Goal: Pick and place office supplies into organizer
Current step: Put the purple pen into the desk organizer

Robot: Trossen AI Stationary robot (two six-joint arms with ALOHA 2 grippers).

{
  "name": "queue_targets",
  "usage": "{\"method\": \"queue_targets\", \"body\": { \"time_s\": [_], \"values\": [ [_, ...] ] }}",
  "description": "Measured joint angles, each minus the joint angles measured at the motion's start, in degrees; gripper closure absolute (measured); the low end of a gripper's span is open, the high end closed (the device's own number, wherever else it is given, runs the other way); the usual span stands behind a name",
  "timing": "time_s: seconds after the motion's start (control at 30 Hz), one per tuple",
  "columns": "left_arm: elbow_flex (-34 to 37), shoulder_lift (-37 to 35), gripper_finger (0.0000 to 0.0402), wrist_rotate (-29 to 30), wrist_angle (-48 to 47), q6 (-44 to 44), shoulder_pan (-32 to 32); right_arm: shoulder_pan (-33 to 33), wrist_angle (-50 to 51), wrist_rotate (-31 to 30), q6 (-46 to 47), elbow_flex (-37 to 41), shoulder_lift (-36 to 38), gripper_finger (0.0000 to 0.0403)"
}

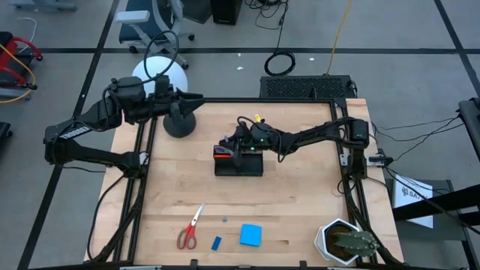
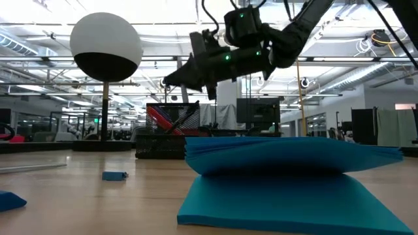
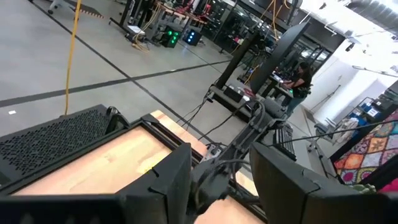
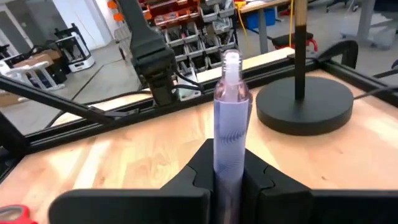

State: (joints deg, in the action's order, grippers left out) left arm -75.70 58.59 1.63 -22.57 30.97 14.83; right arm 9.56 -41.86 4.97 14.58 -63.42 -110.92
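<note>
The right gripper (image 1: 241, 140) hangs over the organizer (image 1: 238, 163) near the table's middle, its fingers clamped on a purple pen (image 4: 231, 134) that sticks out between them. An orange marker (image 1: 223, 157) already lies in the organizer.

To do this step well, I judge the pen should be brought squarely over a free compartment and tipped closer to upright, so its end goes in without catching the organizer's wall or the marker. It should be let go only once low enough to settle in the compartment. Whether it is already lined up with a compartment cannot be told.

The left gripper (image 1: 196, 98) waits by the table's far left corner, above the lamp base (image 1: 179, 121), its fingers apart and holding nothing.

The table (image 1: 300, 202) is pale wood. Near its front edge lie the scissors (image 1: 190, 228), an eraser (image 1: 216, 243) and a notepad (image 1: 250, 235), with a cactus (image 1: 346, 241) at the front right corner. Beyond is an open workshop with a grey floor, shelves, a person well away from the table, and a lamp's round shade (image 2: 106, 47).
</note>
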Motion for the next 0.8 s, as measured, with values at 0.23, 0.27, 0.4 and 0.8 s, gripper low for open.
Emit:
{"method": "queue_targets", "body": {
  "time_s": [0.23,0.27,0.4,0.8],
  "values": [
    [0.0,0.0,0.0234,0.0,0.0,0.8,0.0,1.4,0.1,0.0,3.0,0.0,-1.2,0.0386],
    [0.0,0.0,0.0234,0.0,0.0,0.7,0.0,1.6,0.2,0.0,3.7,0.0,-1.3,0.0386],
    [0.0,0.0,0.0234,0.4,0.0,-0.1,0.0,2.2,0.7,1.7,5.3,0.0,-1.2,0.0386],
    [0.0,0.0,0.0234,0.5,0.0,-0.5,0.0,2.3,6.2,4.5,5.5,0.0,-1.2,0.0385]
  ]
}}
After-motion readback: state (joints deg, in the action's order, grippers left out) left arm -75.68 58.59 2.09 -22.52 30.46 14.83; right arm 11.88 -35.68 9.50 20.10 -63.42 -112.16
